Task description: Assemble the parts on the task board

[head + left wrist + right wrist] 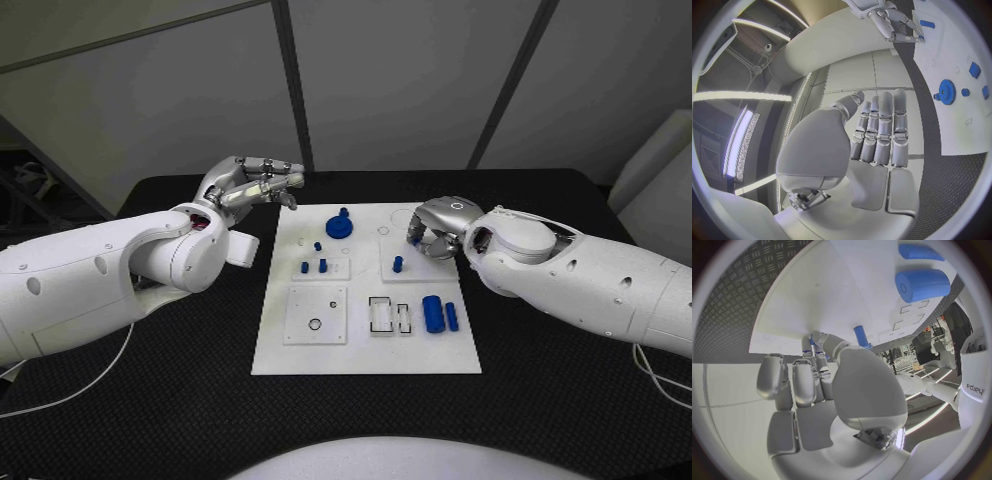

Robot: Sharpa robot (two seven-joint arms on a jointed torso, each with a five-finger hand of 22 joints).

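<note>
Left hand (257, 185) raised off the task board's (368, 355) far left corner, fingers extended together, empty. Right hand (437, 226) lowered over board's far right; grip indeterminate. Blue parts (441, 314) standing or lying across board.

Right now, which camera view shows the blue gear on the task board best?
The head view shows the blue gear best: it is seen from above, with its place at the far middle of the task board. The left wrist view shows it too, with teeth visible but bent by the fisheye.
</note>
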